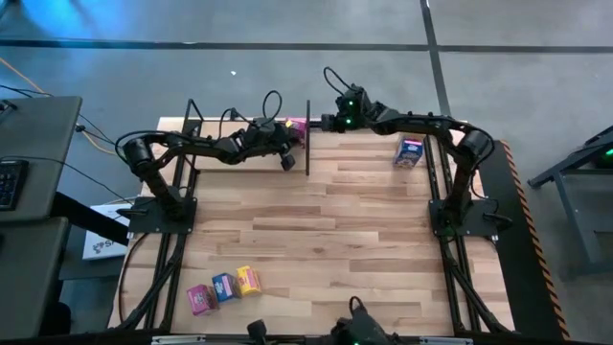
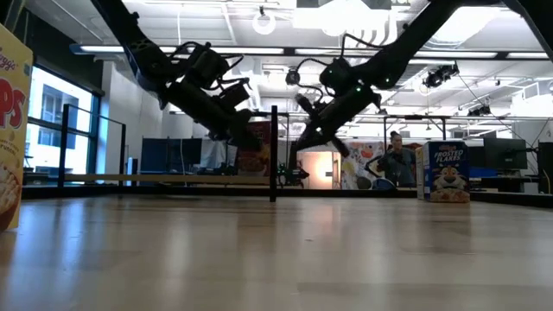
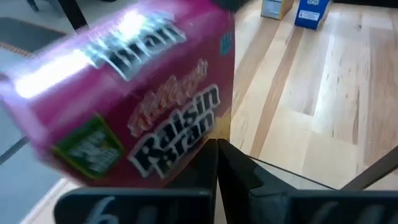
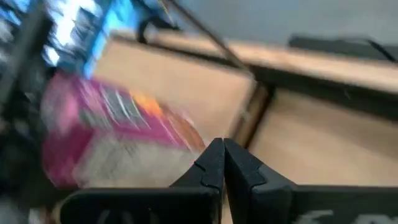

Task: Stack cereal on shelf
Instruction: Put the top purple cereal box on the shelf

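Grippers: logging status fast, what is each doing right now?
Left gripper: shut, holding nothing; pink cereal box just beyond it.
Right gripper: shut, empty.

light: bright ceiling lamps (image 2: pixel 263 19) | tabletop (image 2: pixel 276 250) sheen | blur: pink box (image 4: pixel 106 130) smeared, glare-streaked

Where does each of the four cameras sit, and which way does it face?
High view: overhead, straight down on the tabletop; both arms show.
Low view: table height, level across into the room; both arms hang in from above.
Left wrist view: on the left arm, past the shut left gripper at a pink cereal box.
Right wrist view: on the right arm, past the shut right gripper; it shares that pink box.
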